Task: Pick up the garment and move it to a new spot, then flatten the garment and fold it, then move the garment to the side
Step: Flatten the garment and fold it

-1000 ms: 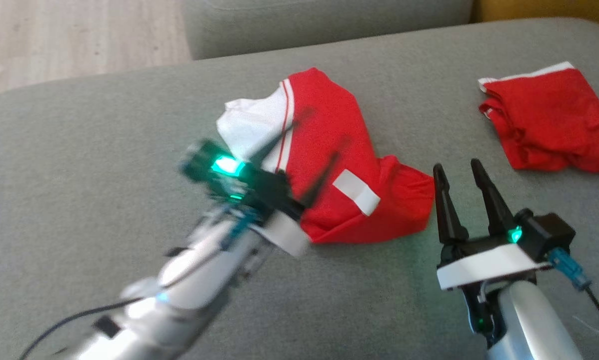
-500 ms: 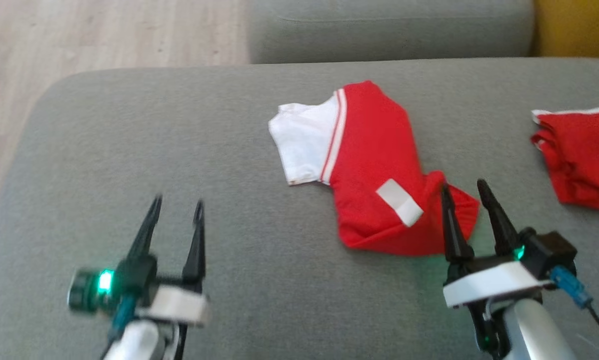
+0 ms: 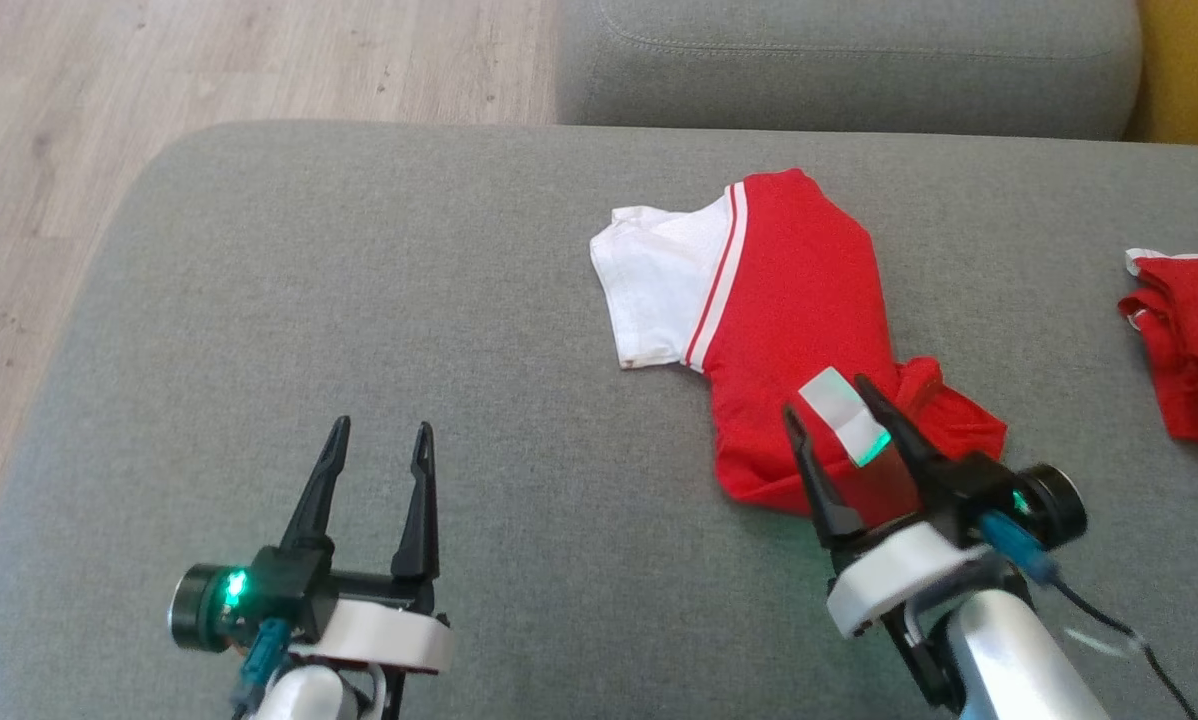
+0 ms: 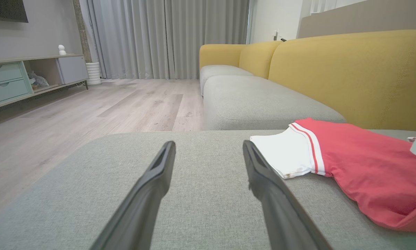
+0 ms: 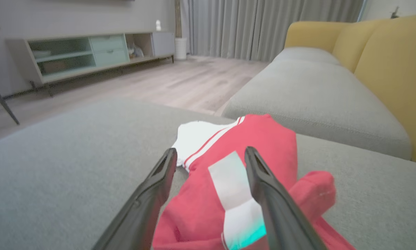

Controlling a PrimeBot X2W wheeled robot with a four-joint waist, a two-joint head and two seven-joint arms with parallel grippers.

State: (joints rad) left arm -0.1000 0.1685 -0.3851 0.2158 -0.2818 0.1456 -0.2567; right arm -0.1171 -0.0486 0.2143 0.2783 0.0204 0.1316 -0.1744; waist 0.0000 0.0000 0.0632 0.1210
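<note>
Garment (image 3: pixel 799 290) is a small red tee with a white sleeve, lying a bit rumpled on the grey sofa cushion (image 3: pixel 359 300). Its near hem sits right under the right gripper (image 3: pixel 826 396), which hangs over it with jaws spread wide and nothing in them. A white patch (image 3: pixel 844 420) on the fabric sits between those tips. The left gripper (image 3: pixel 381 425) is wide open and empty too, with the shirt well off to its right and a bit ahead.

My guess: thin floppy knit, super light, and it'll sag and bunch the second it's lifted. I'd pinch a doubled edge at the hem or a shoulder seam, not the flat middle. Another red piece (image 3: pixel 1189 340) lies further out to the right gripper's right.
</note>
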